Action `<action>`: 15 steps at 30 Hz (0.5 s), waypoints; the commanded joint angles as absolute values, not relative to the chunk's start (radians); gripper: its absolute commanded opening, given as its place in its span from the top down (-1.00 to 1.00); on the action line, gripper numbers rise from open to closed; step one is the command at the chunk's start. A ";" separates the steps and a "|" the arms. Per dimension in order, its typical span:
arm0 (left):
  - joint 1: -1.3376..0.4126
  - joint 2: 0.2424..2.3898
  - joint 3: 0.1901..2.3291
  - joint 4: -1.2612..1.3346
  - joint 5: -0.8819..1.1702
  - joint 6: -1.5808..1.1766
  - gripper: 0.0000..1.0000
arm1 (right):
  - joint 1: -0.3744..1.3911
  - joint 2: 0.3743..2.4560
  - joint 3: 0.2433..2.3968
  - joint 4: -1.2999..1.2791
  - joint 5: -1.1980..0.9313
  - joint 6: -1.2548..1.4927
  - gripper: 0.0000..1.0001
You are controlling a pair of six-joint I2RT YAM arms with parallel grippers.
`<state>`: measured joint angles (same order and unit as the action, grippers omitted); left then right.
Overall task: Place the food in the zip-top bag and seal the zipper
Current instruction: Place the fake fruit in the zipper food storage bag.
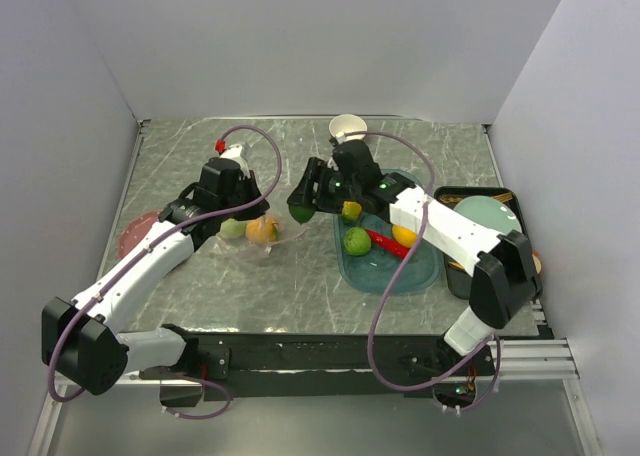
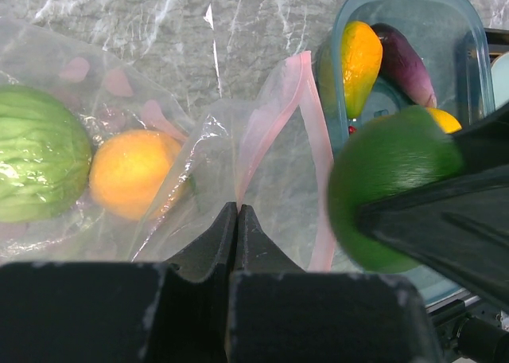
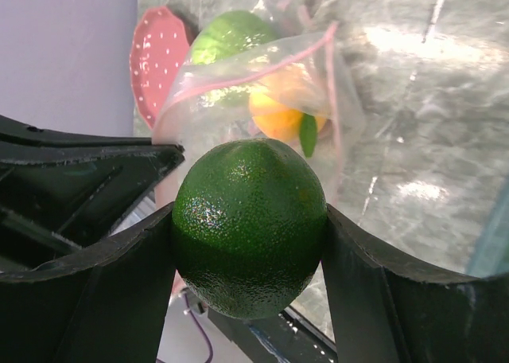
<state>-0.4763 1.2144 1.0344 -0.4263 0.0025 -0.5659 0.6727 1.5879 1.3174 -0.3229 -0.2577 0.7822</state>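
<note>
Two grippers near the middle of the top view, both busy. Lower right of centre: translucent teal tray (image 1: 418, 276), holding a green lime (image 1: 356, 241), a red chili (image 1: 385, 244), an orange (image 1: 404, 236) and a yellow-green mango (image 1: 352, 211). Also in it, clear only in the left wrist view, a purple eggplant (image 2: 406, 60). Just left of the tray's upper end: right gripper (image 3: 248, 228), fingers clamped from both sides on a second lime (image 1: 300, 214), close in front of the bag mouth. Left of centre: left gripper (image 2: 237, 220), fingers pressed together and pinching the clear film of the zip-top bag (image 2: 270, 140). Pale pink zipper (image 2: 314, 148) standing up in an open loop. Inside the bag, side by side: green cabbage (image 2: 36, 164) and a second orange (image 2: 131, 172). Far edge, upper centre of the top view: small cream bowl (image 1: 347, 127).
</note>
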 commanded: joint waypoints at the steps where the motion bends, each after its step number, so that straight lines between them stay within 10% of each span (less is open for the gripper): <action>1: -0.472 1.186 1.037 -0.394 0.003 -0.571 0.98 | 0.713 1.635 1.420 -0.331 -0.259 0.752 0.18; 15: -0.472 1.158 1.029 -0.380 -0.028 -0.583 0.99 | 0.778 1.764 1.554 -0.468 -0.201 0.684 0.12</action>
